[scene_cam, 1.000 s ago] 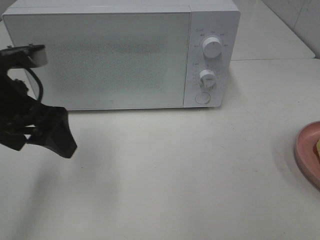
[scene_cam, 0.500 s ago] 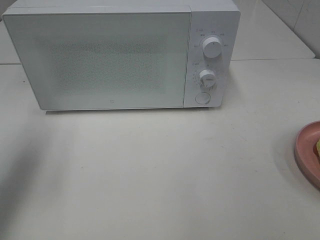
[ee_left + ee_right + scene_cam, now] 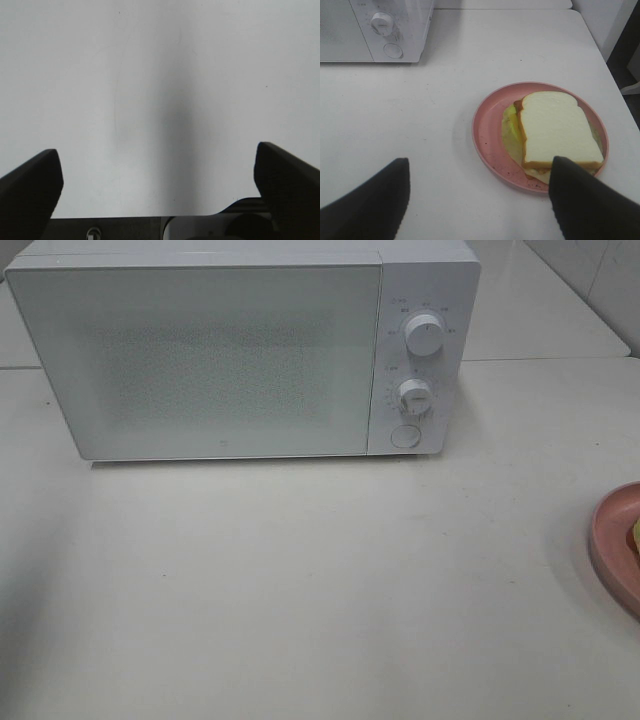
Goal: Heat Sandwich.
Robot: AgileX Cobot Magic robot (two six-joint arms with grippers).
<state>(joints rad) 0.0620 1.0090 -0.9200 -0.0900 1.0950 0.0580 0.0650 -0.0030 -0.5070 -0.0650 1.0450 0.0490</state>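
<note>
Since the earlier overhead frame, the left arm has withdrawn from in front of the microwave and no longer appears in the exterior high view. That view shows the white microwave (image 3: 240, 350) with its door closed, standing on the white bench (image 3: 300, 590), and the rim of the pink plate (image 3: 612, 540) at the right edge.

Left gripper (image 3: 159, 185): jaws spread wide, released, holding nothing, above bare bench surface.

Right gripper (image 3: 480, 200): jaws apart, released, holding nothing, positioned above the bench near the plate.

Sandwich (image 3: 557, 131): lies flat on the pink plate, white bread uppermost, pale green filling protruding on the side facing the microwave. One right finger (image 3: 590, 205) overlaps the plate's near edge in the wrist view; contact cannot be determined.
</note>
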